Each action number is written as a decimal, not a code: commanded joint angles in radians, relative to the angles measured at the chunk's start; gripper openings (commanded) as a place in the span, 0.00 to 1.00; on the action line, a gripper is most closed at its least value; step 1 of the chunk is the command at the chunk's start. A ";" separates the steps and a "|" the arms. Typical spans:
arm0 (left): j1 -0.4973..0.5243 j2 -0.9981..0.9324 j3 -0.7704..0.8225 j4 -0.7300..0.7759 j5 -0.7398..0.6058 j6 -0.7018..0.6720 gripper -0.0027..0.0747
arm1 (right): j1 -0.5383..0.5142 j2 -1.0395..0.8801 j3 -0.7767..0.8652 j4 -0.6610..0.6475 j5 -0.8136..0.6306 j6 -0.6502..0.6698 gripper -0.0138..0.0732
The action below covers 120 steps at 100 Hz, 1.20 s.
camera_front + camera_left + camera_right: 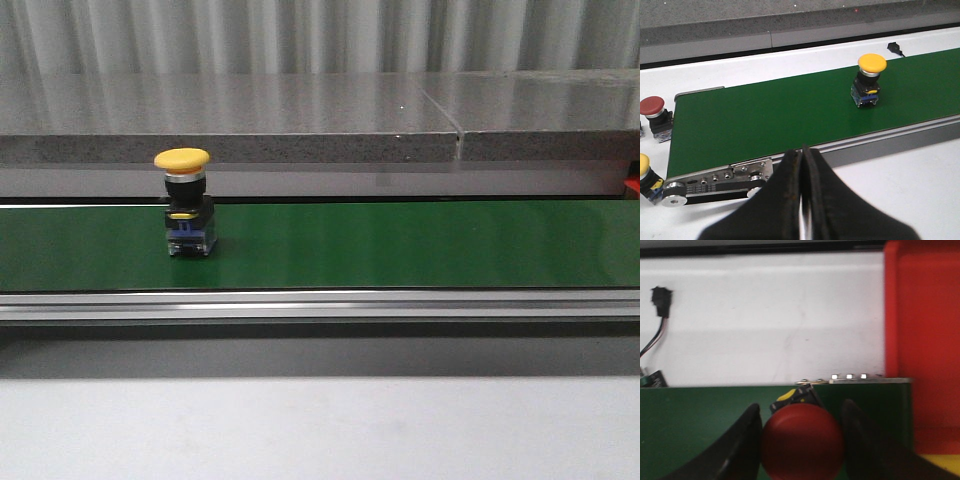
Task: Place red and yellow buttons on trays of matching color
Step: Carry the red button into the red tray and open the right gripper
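Note:
A yellow button (183, 160) stands upright on the green belt (400, 245), left of centre; the left wrist view shows this yellow button (871, 63) well ahead of my left gripper (801, 151), which is shut and empty over the white table by the belt's end roller. My right gripper (801, 407) is shut on a red button (802, 445), fingers against both sides of its cap, above the belt's end. A red tray (925, 315) lies just beyond that end, with a yellow tray (940, 465) corner beside it. Neither gripper shows in the front view.
Off the belt's end in the left wrist view stand another red button (652, 107) and another yellow button (644, 165) on the white table. A black cable plug (661, 300) lies past the belt. A grey stone ledge (230, 120) runs behind the conveyor.

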 commanded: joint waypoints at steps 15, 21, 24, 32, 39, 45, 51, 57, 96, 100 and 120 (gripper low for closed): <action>-0.008 0.009 -0.026 -0.018 -0.068 -0.007 0.01 | -0.154 -0.020 -0.038 0.005 -0.064 0.053 0.21; -0.008 0.009 -0.026 -0.018 -0.068 -0.007 0.01 | -0.185 -0.011 -0.038 0.005 -0.075 0.074 0.19; -0.008 0.009 -0.026 -0.018 -0.068 -0.007 0.01 | -0.199 -0.007 -0.038 0.005 -0.082 0.083 0.18; -0.008 0.009 -0.026 -0.018 -0.068 -0.007 0.01 | -0.238 0.011 -0.040 0.004 -0.104 0.086 0.14; -0.008 0.009 -0.026 -0.018 -0.068 -0.007 0.01 | -0.263 0.039 -0.053 0.004 -0.111 0.086 0.10; -0.008 0.009 -0.026 -0.018 -0.068 -0.007 0.01 | -0.275 0.068 -0.069 0.004 -0.113 0.086 0.09; -0.008 0.009 -0.026 -0.018 -0.068 -0.007 0.01 | -0.283 0.098 -0.089 0.004 -0.114 0.086 0.09; -0.008 0.009 -0.026 -0.018 -0.068 -0.007 0.01 | -0.284 0.125 -0.107 0.004 -0.115 0.086 0.09; -0.008 0.009 -0.026 -0.018 -0.068 -0.007 0.01 | -0.280 0.238 -0.127 0.047 -0.235 0.086 0.09; -0.008 0.009 -0.026 -0.018 -0.068 -0.007 0.01 | -0.280 0.249 -0.127 0.047 -0.244 0.086 0.09; -0.008 0.009 -0.026 -0.018 -0.068 -0.007 0.01 | -0.280 0.291 -0.127 0.069 -0.270 0.086 0.12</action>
